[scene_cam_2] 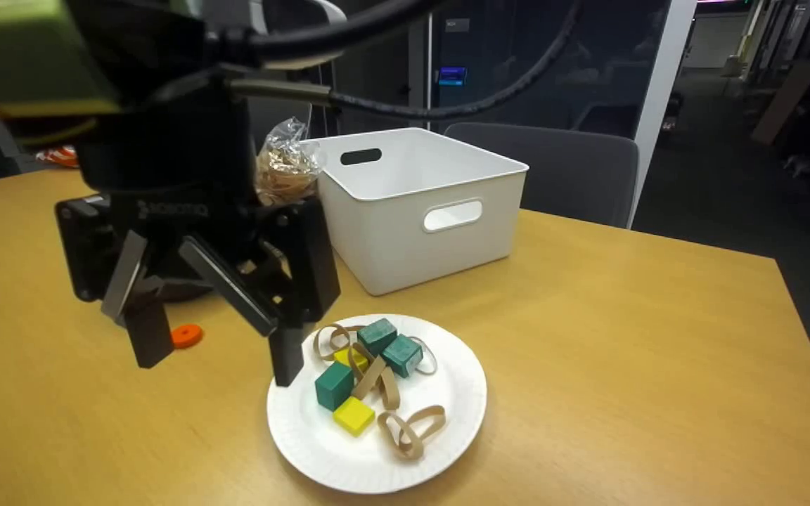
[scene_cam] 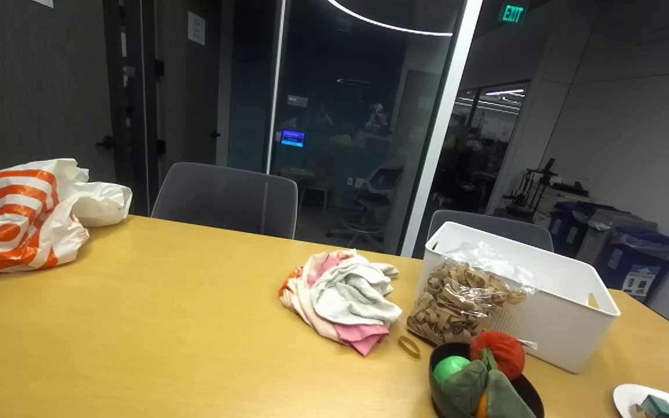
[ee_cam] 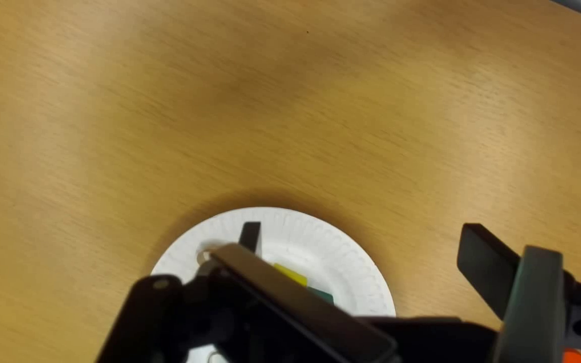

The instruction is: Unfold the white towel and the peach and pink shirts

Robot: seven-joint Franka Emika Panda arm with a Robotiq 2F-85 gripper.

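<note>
Jaws wide, nothing held, near the plate (scene_cam_2: 460,395); white towel (scene_cam: 347,297), peach shirt (scene_cam: 302,299) and pink shirt (scene_cam: 366,337) lie heaped beyond the bowl (scene_cam: 445,400) from them, well apart. No clear long axis shows.

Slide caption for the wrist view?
Open gripper partly hides a plate of yellow and green blocks; towel and shirts out of frame.

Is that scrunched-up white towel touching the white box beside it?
Apart. An exterior view shows the gap plainly: a narrow strip of bare table shows between the bunched white towel and the white bin.
</note>
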